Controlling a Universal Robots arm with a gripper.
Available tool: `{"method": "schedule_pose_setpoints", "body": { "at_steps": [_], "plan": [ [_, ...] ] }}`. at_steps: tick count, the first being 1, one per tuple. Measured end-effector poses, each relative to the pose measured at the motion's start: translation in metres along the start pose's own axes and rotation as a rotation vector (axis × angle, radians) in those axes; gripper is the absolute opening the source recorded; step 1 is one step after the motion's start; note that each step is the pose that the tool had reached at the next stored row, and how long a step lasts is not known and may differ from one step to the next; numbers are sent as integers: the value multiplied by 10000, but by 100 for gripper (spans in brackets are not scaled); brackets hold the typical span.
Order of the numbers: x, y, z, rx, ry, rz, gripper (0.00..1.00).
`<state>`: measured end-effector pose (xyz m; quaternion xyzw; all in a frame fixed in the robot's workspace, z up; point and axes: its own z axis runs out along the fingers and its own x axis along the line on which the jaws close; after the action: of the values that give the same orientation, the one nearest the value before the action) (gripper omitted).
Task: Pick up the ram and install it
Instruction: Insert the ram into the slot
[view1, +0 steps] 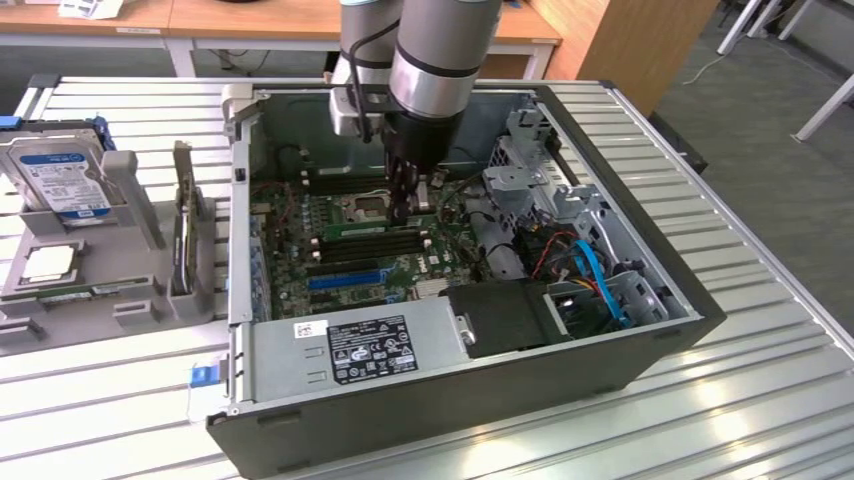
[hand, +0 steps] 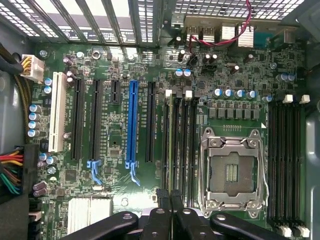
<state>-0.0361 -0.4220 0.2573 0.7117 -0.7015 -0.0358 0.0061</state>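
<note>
The ram (hand: 171, 145) is a thin green stick seen edge-on, lying along one of the black memory slots (hand: 187, 145) beside the empty CPU socket (hand: 232, 172). My gripper (hand: 170, 196) is shut on its near end, the two black fingers pressed together around it. Whether it is seated in the slot I cannot tell. From the exterior view, the gripper (view1: 411, 205) reaches down into the open computer case, and the ram (view1: 363, 228) shows as a green strip just below the CPU socket (view1: 367, 207).
Inside the case are the power supply (view1: 367, 345), a metal drive cage (view1: 534, 190) and blue and red cables (view1: 587, 270). A second bank of memory slots (hand: 287, 160) lies past the socket. A hard drive (view1: 60, 180) and a dark card (view1: 187, 230) stand on the table outside.
</note>
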Motion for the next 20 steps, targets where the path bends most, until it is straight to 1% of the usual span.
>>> {"method": "schedule_pose_setpoints", "body": {
  "at_steps": [6, 20],
  "plan": [
    [1, 4, 2, 7, 1, -1, 12],
    [3, 13, 51, 50, 2, -3, 12]
  ]
}}
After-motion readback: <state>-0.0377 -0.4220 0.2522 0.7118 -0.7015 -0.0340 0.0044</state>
